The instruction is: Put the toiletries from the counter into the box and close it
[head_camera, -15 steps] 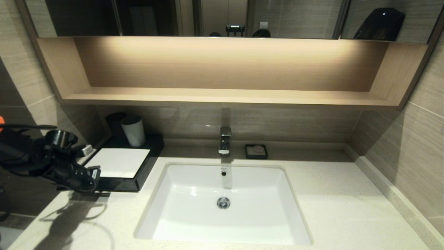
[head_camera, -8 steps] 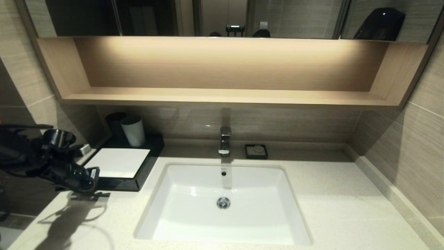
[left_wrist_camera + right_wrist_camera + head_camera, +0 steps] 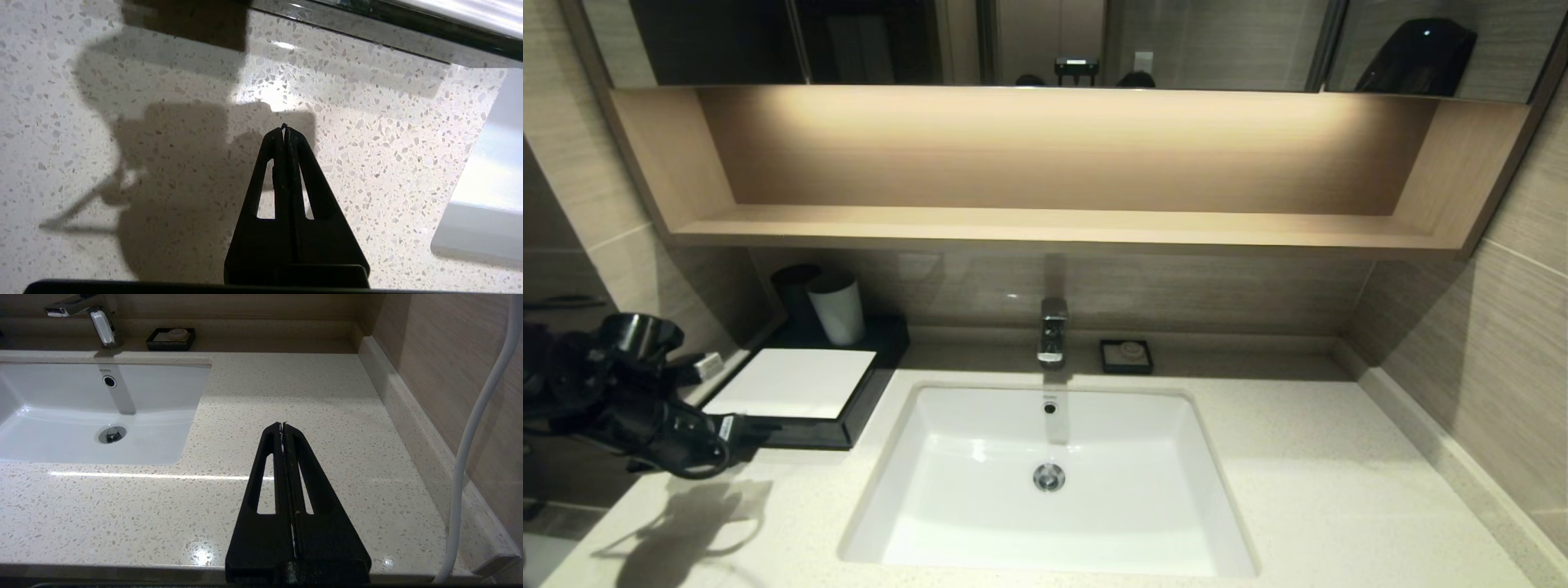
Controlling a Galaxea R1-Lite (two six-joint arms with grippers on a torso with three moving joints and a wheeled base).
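Head view. The box, black with a flat white top panel, was seen on the counter just beside the basin, on its left side; its front appeared flush, so the drawer was judged to be shut. No toiletries were seen on the counter in this view, and they were taken to be inside the box, though this could not be confirmed. The left gripper was held just beside the front left corner of the box, apparently clear of it. A white cup was stood at the back of the box, and a soap dish was seen behind the basin, right of the tap. A risk was judged: were the arm swung toward the box, the corner could be clipped and the box shoved toward the basin.

Left wrist view. The left gripper was shown with jaws pressed together and nothing between them, above bare counter, with the box edge near. A packet left outside could be missed from here.

Right wrist view. The right gripper was shown with jaws together and empty, over the counter right of the basin. The word "TOTO" was read above the overflow hole. No other writing was legible.
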